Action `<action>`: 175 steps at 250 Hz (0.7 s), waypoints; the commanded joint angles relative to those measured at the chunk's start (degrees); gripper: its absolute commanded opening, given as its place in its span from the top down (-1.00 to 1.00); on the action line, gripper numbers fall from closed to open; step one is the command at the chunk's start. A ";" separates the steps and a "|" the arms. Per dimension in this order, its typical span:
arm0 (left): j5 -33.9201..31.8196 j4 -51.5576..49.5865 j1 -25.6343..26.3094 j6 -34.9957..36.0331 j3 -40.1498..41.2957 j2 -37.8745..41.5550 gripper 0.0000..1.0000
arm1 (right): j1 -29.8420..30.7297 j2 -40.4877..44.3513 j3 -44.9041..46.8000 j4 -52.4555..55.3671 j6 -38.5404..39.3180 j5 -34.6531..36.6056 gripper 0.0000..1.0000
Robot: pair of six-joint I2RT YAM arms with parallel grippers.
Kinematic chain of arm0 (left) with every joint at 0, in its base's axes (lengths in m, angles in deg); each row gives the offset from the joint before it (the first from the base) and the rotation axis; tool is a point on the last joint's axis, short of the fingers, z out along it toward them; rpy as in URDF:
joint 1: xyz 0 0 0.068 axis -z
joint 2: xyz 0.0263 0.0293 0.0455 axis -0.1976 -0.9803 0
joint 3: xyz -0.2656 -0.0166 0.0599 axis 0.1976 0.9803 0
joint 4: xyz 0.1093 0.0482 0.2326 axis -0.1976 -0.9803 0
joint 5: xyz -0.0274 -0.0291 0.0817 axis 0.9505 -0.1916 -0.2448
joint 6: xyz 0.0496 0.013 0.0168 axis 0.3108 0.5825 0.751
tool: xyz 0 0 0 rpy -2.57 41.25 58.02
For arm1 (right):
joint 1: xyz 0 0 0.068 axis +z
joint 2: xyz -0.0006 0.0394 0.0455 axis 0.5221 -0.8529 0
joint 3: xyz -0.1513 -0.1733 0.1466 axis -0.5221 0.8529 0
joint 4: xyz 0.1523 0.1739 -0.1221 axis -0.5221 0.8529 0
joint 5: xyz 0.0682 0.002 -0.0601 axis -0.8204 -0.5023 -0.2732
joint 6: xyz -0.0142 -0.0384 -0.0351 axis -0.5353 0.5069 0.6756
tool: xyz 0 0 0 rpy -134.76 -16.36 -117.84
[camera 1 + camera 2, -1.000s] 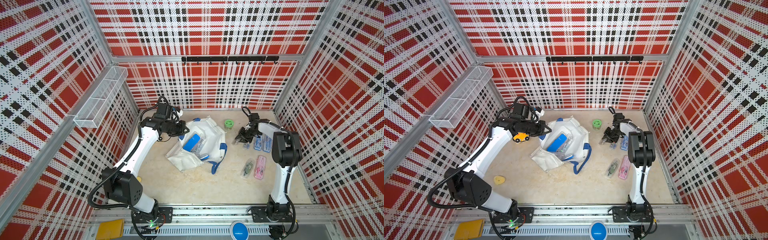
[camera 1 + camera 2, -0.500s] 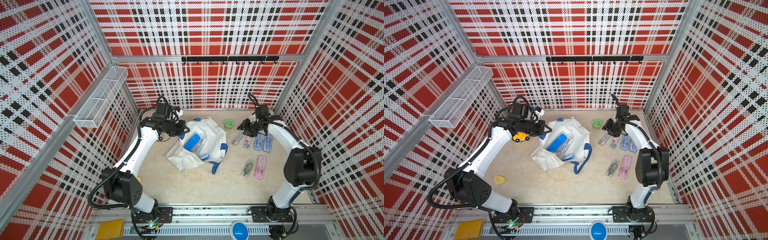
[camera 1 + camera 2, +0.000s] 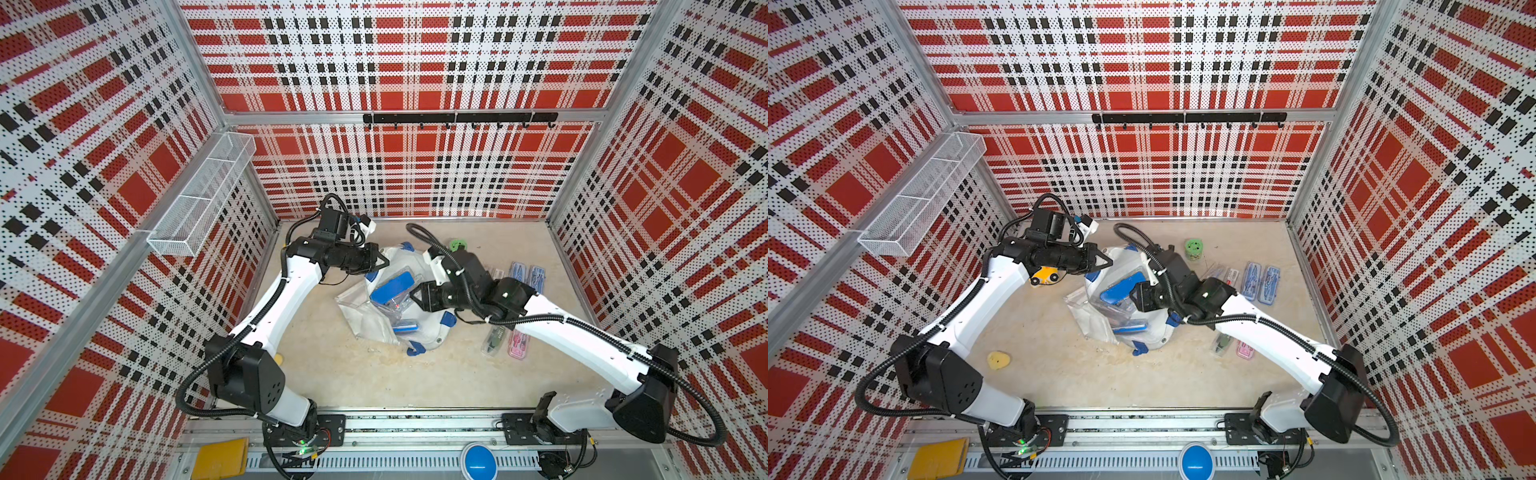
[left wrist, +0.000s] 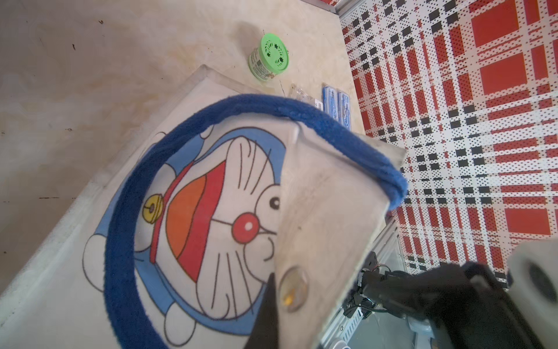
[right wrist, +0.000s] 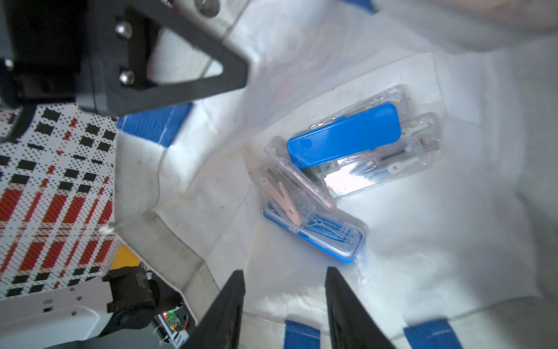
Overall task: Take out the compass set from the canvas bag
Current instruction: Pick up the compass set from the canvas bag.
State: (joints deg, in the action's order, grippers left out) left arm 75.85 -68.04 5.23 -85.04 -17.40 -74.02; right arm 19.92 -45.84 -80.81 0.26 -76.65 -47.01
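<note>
The white canvas bag (image 3: 370,328) with blue handles lies mid-table, mouth held open. My left gripper (image 3: 384,262) is shut on its rim; in the left wrist view the pinched flap (image 4: 317,217) stands up beside the cat print (image 4: 211,193). My right gripper (image 3: 415,296) hovers open and empty over the mouth, fingers (image 5: 229,302) just inside the rim. On the bag's floor lie several compass sets: a blue-lidded case (image 5: 344,136), a clear one (image 5: 380,169), a pinkish one (image 5: 290,187) and a blue-based one (image 5: 329,235), overlapping.
To the right of the bag, more compass cases lie on the table: two blue (image 3: 1262,282), one green (image 3: 494,338), one pink (image 3: 517,345). A green tin (image 3: 1193,248) stands at the back. A yellow toy car (image 3: 1044,276) sits under my left arm, and a wire basket (image 3: 199,195) hangs on the left wall.
My right arm has swung left from the cases on the table to above the bag's mouth, jaws open. The left gripper has kept its hold on the rim.
</note>
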 commanded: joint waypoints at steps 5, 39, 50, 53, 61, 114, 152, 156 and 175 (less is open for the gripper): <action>1.25 4.17 0.31 -0.65 0.30 3.26 1.00 | 1.98 -1.61 3.32 -4.39 -4.60 4.53 0.18; -1.28 3.94 2.33 -1.58 0.92 4.00 1.00 | 1.92 -5.88 2.64 -0.39 -14.15 3.66 0.14; -2.27 3.94 2.66 -1.87 0.98 4.32 1.00 | 1.81 -7.66 1.13 1.09 -16.91 2.91 0.07; -2.64 3.94 2.78 -1.97 1.07 4.38 1.00 | 1.84 -8.14 0.61 1.29 -17.45 2.48 0.07; -3.40 3.94 3.11 -2.22 0.95 4.59 1.00 | 1.83 -9.68 -0.93 2.18 -18.82 1.54 0.01; -6.47 4.37 5.15 -3.34 0.87 5.29 1.00 | 1.48 -17.98 -9.63 6.24 -24.50 -3.35 -0.18; -7.46 4.56 5.44 -3.74 1.29 6.08 1.00 | 0.88 -19.34 -9.14 10.89 -25.36 -2.93 -0.35; -7.59 4.54 5.44 -3.74 1.40 6.16 1.00 | 0.67 -19.08 -8.16 10.48 -25.72 -3.37 -0.37; -7.88 4.54 5.35 -3.84 1.60 6.44 1.00 | -0.56 -17.30 -2.85 6.92 -28.33 -6.42 -0.38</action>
State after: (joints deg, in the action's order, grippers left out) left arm 67.66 -66.95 10.23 -87.86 -15.60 -70.81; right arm 20.90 -64.75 -88.94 7.45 -100.28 -50.01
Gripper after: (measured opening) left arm 0.062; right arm 0.686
